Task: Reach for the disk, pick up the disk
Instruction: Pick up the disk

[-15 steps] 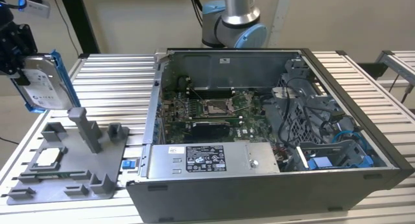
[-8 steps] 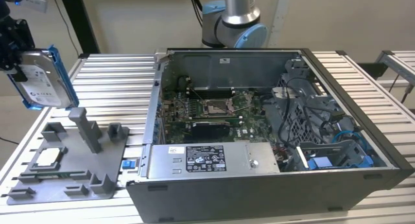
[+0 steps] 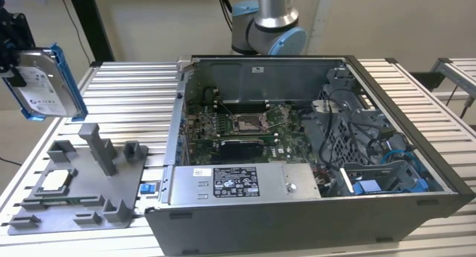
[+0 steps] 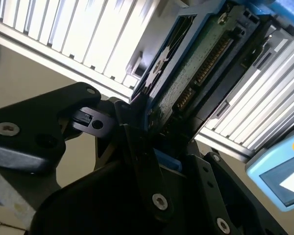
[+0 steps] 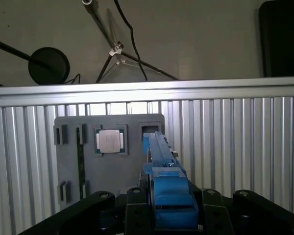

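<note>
Gripper (image 3: 15,45) is clamped tight on the disk (image 3: 46,83), which hangs tilted in the air at the upper left of the exterior view, label side showing, clear of the slatted table (image 3: 134,95). In the first wrist view it sits edge-on between the black fingers (image 5: 137,210), which seem to pinch the blue rail, though it's murky there. Lower left is a grey fixture tray (image 3: 82,184) with a small silver chip (image 3: 56,180), and the open computer case (image 3: 312,156) sits centre-right.

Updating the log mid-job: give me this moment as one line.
step: pick up disk | hand: shut on disk | disk: on edge, in the air above grey fixture, not touching it | computer case: open
</note>
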You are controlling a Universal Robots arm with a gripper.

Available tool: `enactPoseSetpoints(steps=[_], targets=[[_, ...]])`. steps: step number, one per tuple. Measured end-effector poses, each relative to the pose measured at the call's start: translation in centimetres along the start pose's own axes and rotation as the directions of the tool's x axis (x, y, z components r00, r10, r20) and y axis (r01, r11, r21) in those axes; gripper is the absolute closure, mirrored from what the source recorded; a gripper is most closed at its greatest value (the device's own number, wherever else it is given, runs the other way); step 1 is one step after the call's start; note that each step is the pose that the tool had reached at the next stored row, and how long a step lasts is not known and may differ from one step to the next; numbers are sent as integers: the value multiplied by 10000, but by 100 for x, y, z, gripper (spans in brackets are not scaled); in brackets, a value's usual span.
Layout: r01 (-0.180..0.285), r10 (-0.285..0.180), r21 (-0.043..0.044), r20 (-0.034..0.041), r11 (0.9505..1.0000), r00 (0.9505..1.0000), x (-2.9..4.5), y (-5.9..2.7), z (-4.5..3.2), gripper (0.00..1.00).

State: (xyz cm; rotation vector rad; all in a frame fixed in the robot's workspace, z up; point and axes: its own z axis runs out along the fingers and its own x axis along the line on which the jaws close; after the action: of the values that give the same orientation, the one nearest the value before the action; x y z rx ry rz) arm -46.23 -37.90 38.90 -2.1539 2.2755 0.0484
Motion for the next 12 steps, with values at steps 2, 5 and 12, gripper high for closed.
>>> enactPoseSetpoints(steps=[2, 5, 12], targets=[[0, 0, 1, 5, 10000, 10000, -1, 3, -32, 100], [0, -1, 62, 20, 10000, 10000, -2, 10, -58, 100], [15, -18, 563, 51, 9984, 10000, -4, 23, -88, 100]])
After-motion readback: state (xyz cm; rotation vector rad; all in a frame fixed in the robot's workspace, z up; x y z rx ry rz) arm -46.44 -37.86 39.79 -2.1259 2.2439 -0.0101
